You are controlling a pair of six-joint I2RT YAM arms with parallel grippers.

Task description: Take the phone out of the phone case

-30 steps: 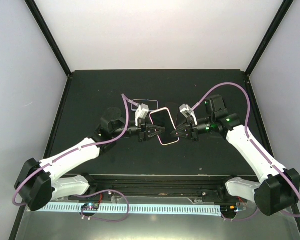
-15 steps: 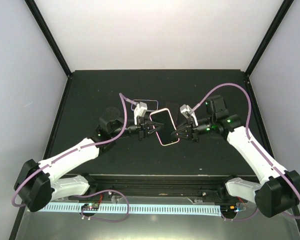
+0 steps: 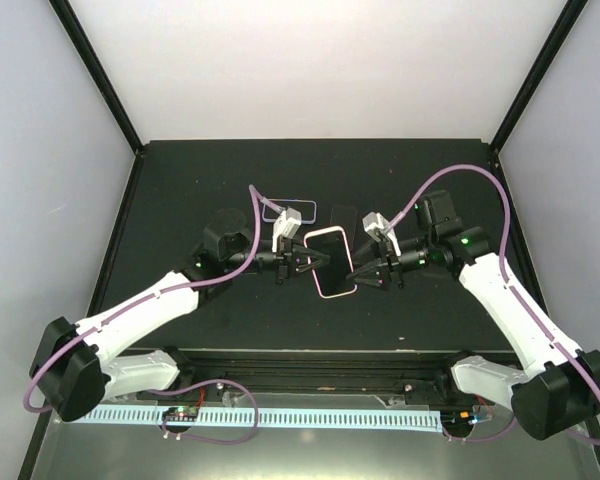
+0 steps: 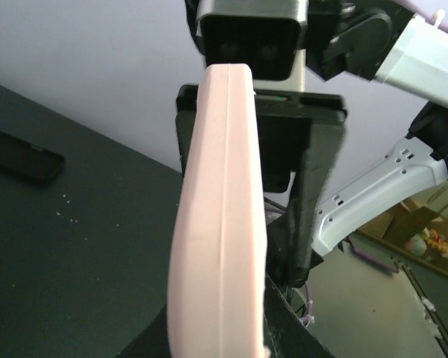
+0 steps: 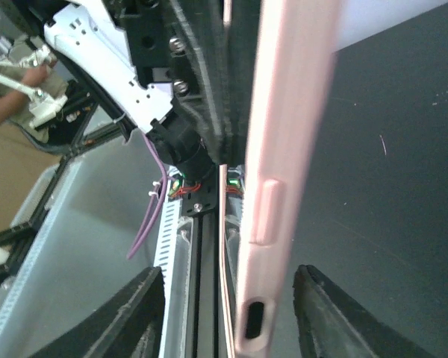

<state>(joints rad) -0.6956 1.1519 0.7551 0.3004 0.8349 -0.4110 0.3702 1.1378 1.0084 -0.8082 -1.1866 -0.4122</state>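
- Gripping the phone case (image 3: pixel 336 295) above the table (image 3: pixel 180 190), your left hand (image 3: pixel 313 262) is clenched on its 9 o'clock edge.
- Your right hand (image 3: pixel 357 272) is released and straddles the 3 o'clock edge; the phone (image 3: pixel 331 258) sits inside, long axis 12-to-6.

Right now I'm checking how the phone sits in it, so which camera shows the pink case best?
Top external: the pink case shows whole, face up, with all four sides of its rim in view. Left wrist shows only one long side, edge-on. Right wrist shows a side close up, with a button bump and a cutout.
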